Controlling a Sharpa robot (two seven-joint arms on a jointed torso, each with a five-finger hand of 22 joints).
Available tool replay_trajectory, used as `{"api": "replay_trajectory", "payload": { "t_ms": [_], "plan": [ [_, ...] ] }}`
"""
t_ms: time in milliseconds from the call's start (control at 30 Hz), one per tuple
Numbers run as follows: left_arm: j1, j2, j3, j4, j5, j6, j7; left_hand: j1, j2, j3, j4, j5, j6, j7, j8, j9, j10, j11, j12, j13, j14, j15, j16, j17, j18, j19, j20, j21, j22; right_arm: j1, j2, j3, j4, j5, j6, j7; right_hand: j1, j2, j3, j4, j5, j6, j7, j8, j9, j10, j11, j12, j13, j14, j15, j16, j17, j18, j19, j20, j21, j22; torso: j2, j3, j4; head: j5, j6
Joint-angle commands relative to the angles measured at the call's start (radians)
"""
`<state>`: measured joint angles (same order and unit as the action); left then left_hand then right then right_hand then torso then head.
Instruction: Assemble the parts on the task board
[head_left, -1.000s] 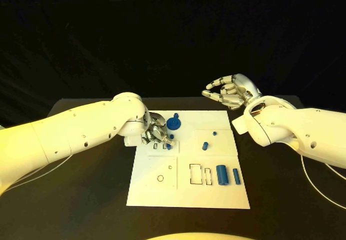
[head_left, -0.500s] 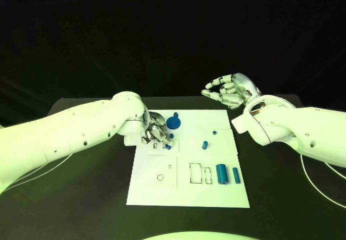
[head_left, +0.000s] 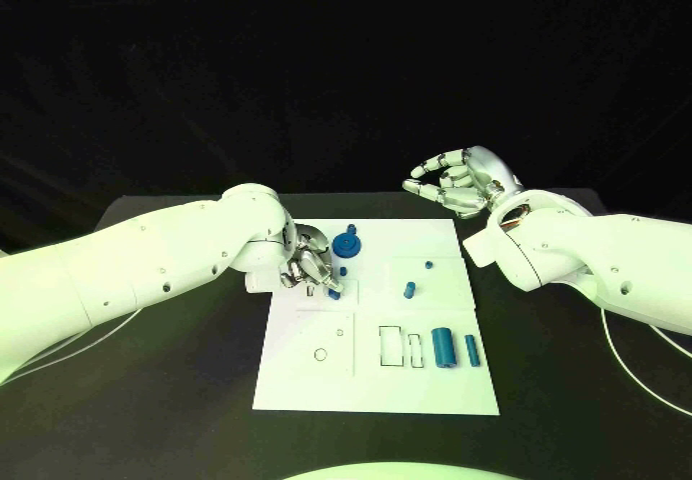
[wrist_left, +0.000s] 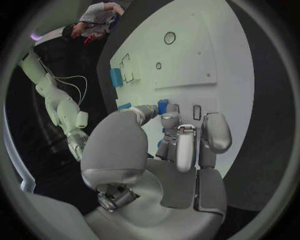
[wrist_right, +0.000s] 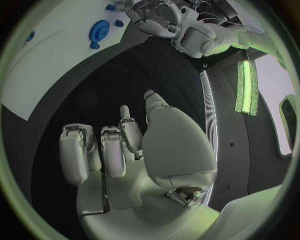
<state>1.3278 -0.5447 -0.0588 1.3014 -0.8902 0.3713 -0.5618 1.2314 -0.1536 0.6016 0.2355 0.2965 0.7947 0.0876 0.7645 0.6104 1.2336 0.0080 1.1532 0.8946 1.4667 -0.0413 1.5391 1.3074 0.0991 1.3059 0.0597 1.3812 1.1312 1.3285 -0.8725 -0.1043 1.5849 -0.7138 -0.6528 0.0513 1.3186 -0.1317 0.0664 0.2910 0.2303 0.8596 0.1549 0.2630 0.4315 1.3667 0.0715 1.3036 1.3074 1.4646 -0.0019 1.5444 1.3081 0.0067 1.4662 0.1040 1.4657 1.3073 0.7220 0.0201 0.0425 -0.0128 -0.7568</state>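
The left robot hand (head_left: 310, 266) is down on the upper left part of the task board (head_left: 378, 390), its fingers bunched together with the tips pointing at the plate. A small blue part (head_left: 335, 292) sits right at those fingertips, and from the left wrist view a blue piece (wrist_left: 162, 106) shows just past the fingers (wrist_left: 185, 148), close to a small rectangular slot (wrist_left: 197, 112). I cannot tell whether the hand is actually pinching that piece or only touching down beside it.

The right robot hand (head_left: 459, 181) is up off the board, beyond its far right corner, above the dark counter (head_left: 173, 420). It holds nothing; the fingers are curled inward but apart from each other, palm turned toward the board. The right wrist view shows the same: fingers (wrist_right: 100, 152) bent over bare dark counter with nothing in them.

Just beside the left robot hand, toward the far edge of the board, stands a round blue gear-like part (head_left: 346, 244). Toward the middle lie a short blue peg (head_left: 410, 291) and a tiny blue stud (head_left: 428, 266). Nearer the robot, on the right side of the board, a thick blue cylinder (head_left: 443, 348) and a thinner blue pin (head_left: 470, 349) lie side by side, next to two rectangular outlines (head_left: 400, 347). A small ring outline (head_left: 320, 355) marks the left half.
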Motion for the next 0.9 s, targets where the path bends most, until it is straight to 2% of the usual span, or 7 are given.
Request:
{"api": "replay_trajectory", "payload": {
  "t_ms": [33,233,367,633,900],
  "plan": [
    [-0.001,-0.007,0.001,0.009,0.025,-0.059,0.031,-0.027,-0.005,0.223,-0.213,0.016,0.016,-0.003,0.002,0.024,0.017,-0.002,0.007,0.007,0.083,-0.012,0.004,0.190,-0.009,0.013,0.000,0.007,0.011,0.000,0.000,0.000,0.000,-0.010,0.014,0.006,0.001,0.013,-0.001,-0.001,0.005,-0.005,-0.002,0.006,-0.001,-0.002,-0.001,-0.001,0.049,0.090,-0.002,-0.005,0.200,0.018,0.060,-0.003,-0.002,0.212,0.000,-0.0002,-0.0010,-0.001,0.000],
    [-0.005,-0.030,0.005,0.025,0.053,-0.132,0.052,-0.062,-0.030,0.254,-0.244,0.107,0.051,-0.013,-0.002,0.032,0.053,-0.012,0.022,0.038,0.085,-0.021,0.006,0.197,-0.015,0.035,-0.008,0.025,0.045,-0.001,-0.001,-0.002,-0.002,-0.010,0.014,0.006,0.001,0.013,-0.001,-0.001,0.007,-0.005,-0.002,0.007,-0.001,-0.002,-0.002,-0.001,0.049,0.090,-0.002,-0.005,0.200,0.017,0.060,-0.003,-0.002,0.212,0.000,-0.0001,0.0001,-0.003,-0.001],
    [-0.006,-0.046,0.006,0.038,0.058,-0.169,0.064,-0.072,-0.039,0.259,-0.254,0.139,0.065,-0.017,-0.006,0.036,0.064,-0.016,0.025,0.048,0.085,-0.025,0.006,0.197,-0.018,0.043,-0.012,0.031,0.057,-0.001,-0.002,-0.003,-0.003,-0.010,0.013,0.006,0.000,0.015,-0.001,0.000,0.008,-0.004,-0.002,0.007,-0.001,-0.001,-0.002,-0.001,0.049,0.090,-0.002,-0.005,0.201,0.017,0.060,-0.004,-0.002,0.212,-0.001,0.0003,0.0016,-0.004,-0.001],
    [-0.012,-0.084,0.006,0.081,0.013,-0.217,0.076,-0.076,-0.046,0.262,-0.261,0.160,0.076,-0.020,-0.009,0.039,0.074,-0.020,0.026,0.054,0.086,-0.028,0.007,0.200,-0.020,0.051,-0.015,0.038,0.071,-0.001,-0.009,-0.004,-0.001,-0.009,0.012,0.005,-0.002,0.016,-0.001,0.001,0.010,-0.004,-0.002,0.008,-0.001,0.000,-0.002,0.001,0.050,0.090,-0.002,-0.005,0.201,0.017,0.061,-0.004,-0.002,0.213,0.001,-0.0008,0.0021,-0.006,-0.003],
    [-0.024,-0.106,0.002,0.107,-0.044,-0.234,0.075,-0.077,-0.048,0.263,-0.263,0.164,0.080,-0.022,-0.010,0.040,0.076,-0.021,0.026,0.054,0.087,-0.029,0.007,0.201,-0.021,0.054,-0.016,0.040,0.075,-0.001,-0.015,-0.004,-0.001,-0.009,0.011,0.006,-0.002,0.016,-0.001,0.001,0.010,-0.004,-0.002,0.008,-0.001,0.000,-0.002,0.001,0.050,0.090,-0.002,-0.005,0.201,0.017,0.061,-0.004,-0.002,0.213,0.000,-0.0019,0.0038,-0.005,-0.007]
  ]
}}
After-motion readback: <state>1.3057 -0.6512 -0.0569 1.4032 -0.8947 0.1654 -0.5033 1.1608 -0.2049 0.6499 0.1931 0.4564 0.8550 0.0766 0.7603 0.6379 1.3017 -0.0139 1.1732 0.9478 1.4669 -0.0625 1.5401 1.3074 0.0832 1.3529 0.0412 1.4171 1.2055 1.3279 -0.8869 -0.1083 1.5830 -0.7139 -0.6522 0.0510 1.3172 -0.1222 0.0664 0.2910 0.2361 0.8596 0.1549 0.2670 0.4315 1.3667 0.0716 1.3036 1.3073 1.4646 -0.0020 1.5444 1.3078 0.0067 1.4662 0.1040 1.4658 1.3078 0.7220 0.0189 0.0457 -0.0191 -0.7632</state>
